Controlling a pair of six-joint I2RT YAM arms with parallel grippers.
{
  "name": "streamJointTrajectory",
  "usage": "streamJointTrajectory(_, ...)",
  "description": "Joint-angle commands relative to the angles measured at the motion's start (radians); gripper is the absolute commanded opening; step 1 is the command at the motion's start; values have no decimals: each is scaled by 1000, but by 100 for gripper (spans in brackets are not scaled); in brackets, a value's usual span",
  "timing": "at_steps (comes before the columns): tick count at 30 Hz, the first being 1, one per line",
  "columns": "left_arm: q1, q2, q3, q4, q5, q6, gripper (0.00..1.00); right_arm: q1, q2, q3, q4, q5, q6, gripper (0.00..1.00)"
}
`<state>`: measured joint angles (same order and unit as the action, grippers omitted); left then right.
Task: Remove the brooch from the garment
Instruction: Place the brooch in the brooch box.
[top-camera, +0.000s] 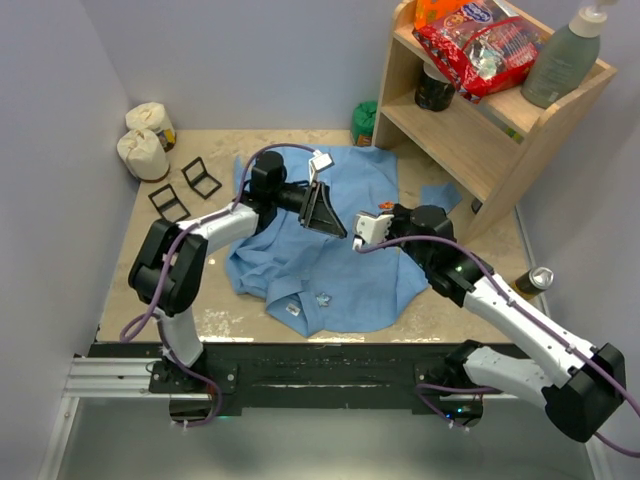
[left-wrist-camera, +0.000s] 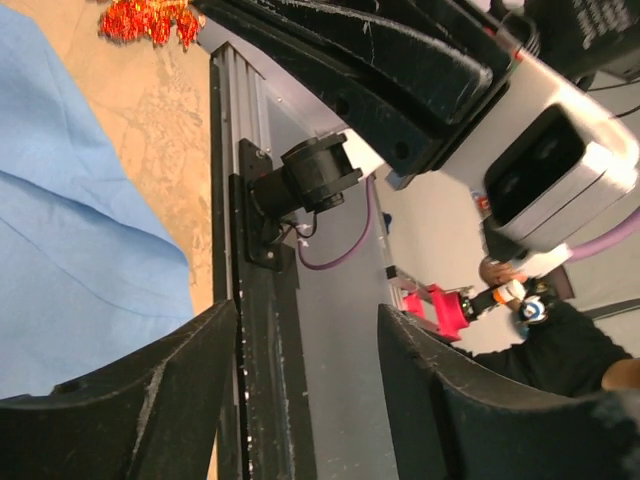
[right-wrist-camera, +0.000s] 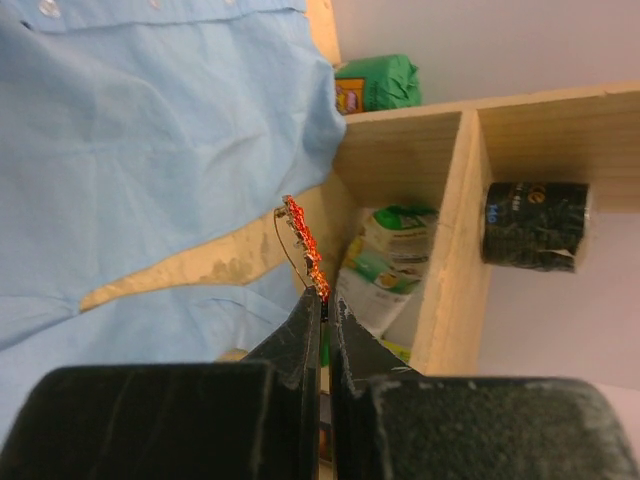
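Right claw fills the bottom of its wrist view, pinched fully closed on the brooch. It's a red-orange piece seen edge-on, gripped only at its lower end, w/ a thin wire pin looping off at 9 o'clock. The brooch looks clear of the garment: it hangs above the blue cloth, just inside its right edge, at approx 3 o'clock of the shirt's middle in the top view. Whether the pin tip touches any fabric, can't tell.

Left claw is just at 9 o'clock of the right one, fingers spread about halfway, nothing btwn them.

Judgement: extraction's basically done, and what's left is carrying it off cleanly. That grip is a thin edge pinch, so don't ease the squeeze, and avoid any wrist roll that could lever the piece out. Move up and toward 3 o'clock, away from the shirt folds, since that open pin could re-snag. Mind the shelf post close by on that side. Set down on bare surface, low, before letting go. The left claw should stay out of the travel path.
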<state>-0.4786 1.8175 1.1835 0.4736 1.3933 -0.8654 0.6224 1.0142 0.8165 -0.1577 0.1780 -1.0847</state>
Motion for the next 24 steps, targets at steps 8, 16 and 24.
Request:
streamJointTrajectory(8,46,160,126,439,23,-428,55,36,1,-131,475,208,-346,0)
streamJointTrajectory(16,54,138,322,494,153,-543,57,36,41,-425,1353,143,-898,0)
streamJointTrajectory(24,51,106,331,568,185,-572,63,71,38,-476,1581,-6,-923,0)
